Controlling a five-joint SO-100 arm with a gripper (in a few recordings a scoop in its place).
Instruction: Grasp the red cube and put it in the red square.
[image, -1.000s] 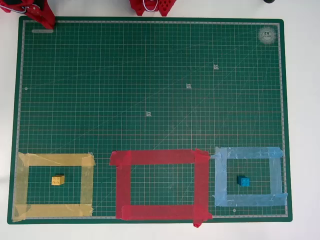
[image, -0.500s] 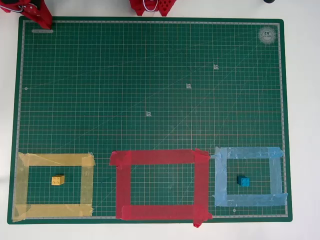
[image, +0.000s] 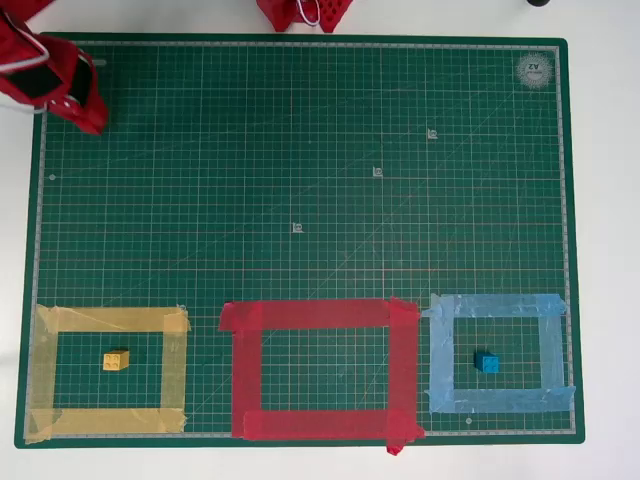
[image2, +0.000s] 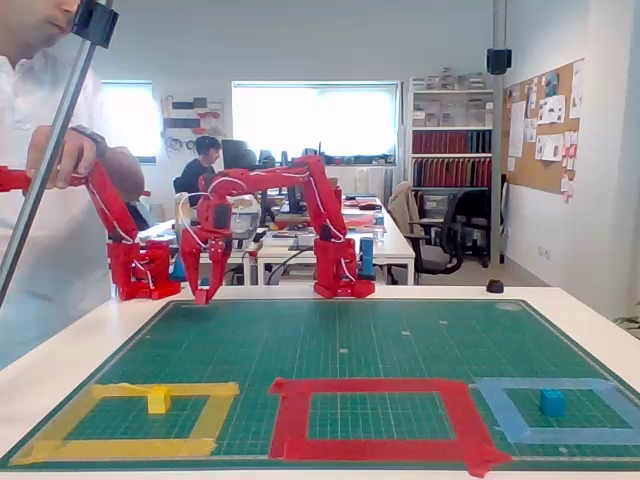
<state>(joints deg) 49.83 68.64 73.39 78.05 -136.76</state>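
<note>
**Fingers down at the mat's far-left corner, red cube unplaced**

Fingers (image2: 203, 292) of the gripper (image: 88, 112) point down over the far-left corner of the mat (image: 300, 150); whether they are apart or together I cannot tell. That pose suggests a reach for something there, so the red cube is probably beneath them or in their grasp, though I cannot place it.

Along the near edge, the yellow cube (image: 115, 360) sits inside the yellow frame (image: 110, 320). The red square (image: 310, 314) has only mat inside, awaiting its cube. The blue cube (image: 487, 363) lies in the blue frame (image: 495, 305).
</note>
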